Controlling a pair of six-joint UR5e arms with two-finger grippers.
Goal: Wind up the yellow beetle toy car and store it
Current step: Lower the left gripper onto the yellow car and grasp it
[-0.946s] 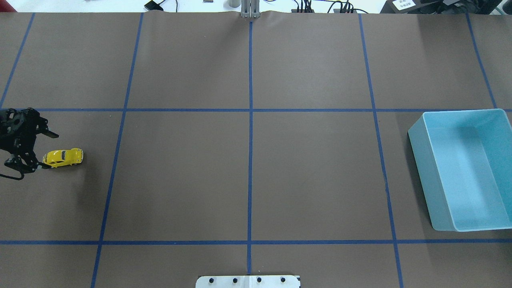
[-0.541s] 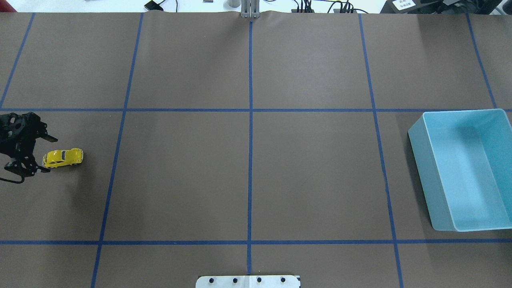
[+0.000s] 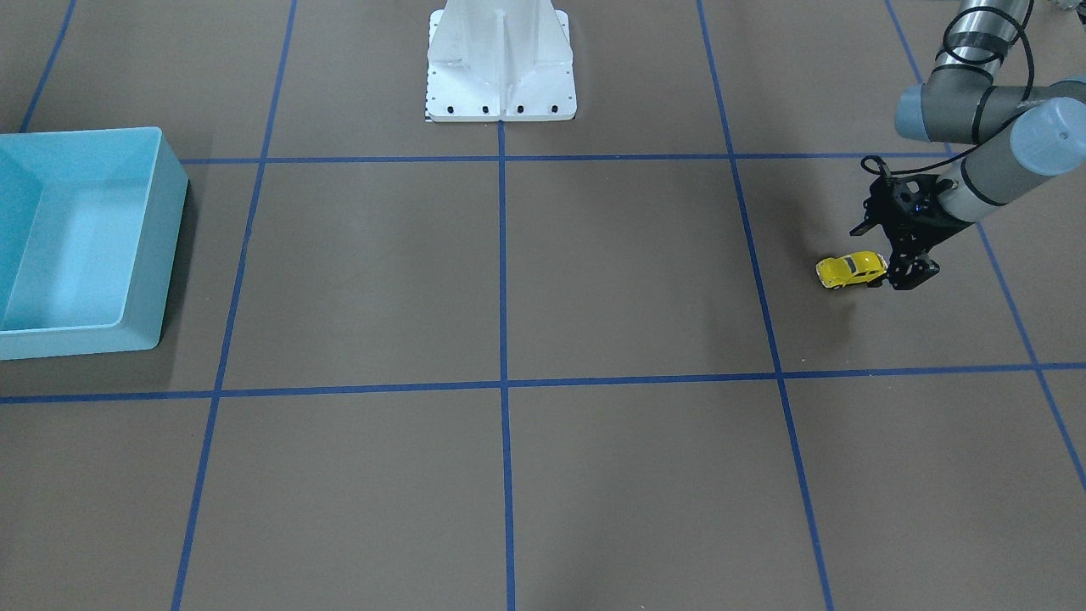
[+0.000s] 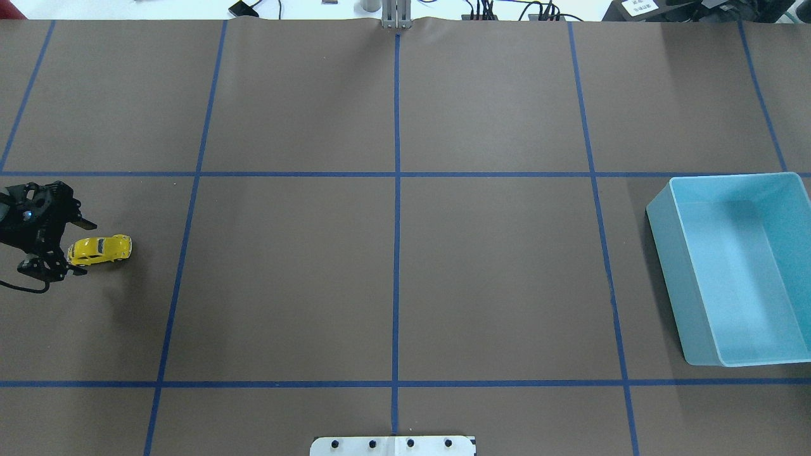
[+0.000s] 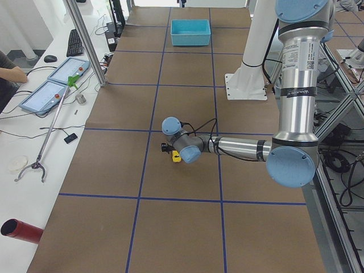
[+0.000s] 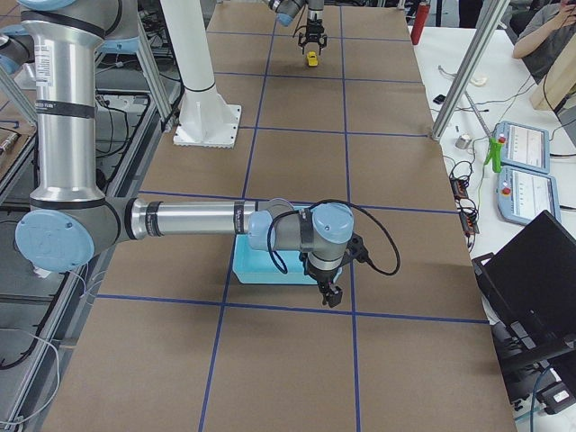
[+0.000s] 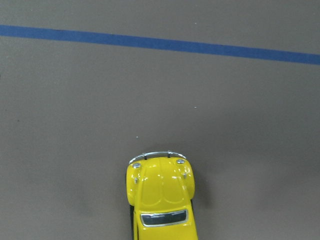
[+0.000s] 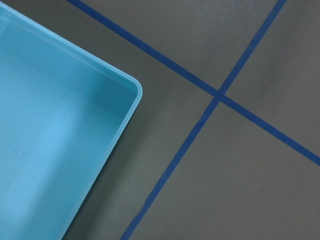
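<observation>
Yellow beetle toy car (image 4: 99, 249) upright on its wheels on the brown table (image 4: 285, 285), far over on the robot's left side, nose toward the middle. At its tail, left gripper (image 4: 82, 247), fingers (image 4: 85, 223) spread wide either side of the rear end. Apparently not touching, though hard to judge at this size. Well apart, at the opposite end, light blue bin (image 4: 676, 266). Near one corner of it, right gripper (image 6: 331, 292); cannot tell whether spread or pressed together.
</observation>
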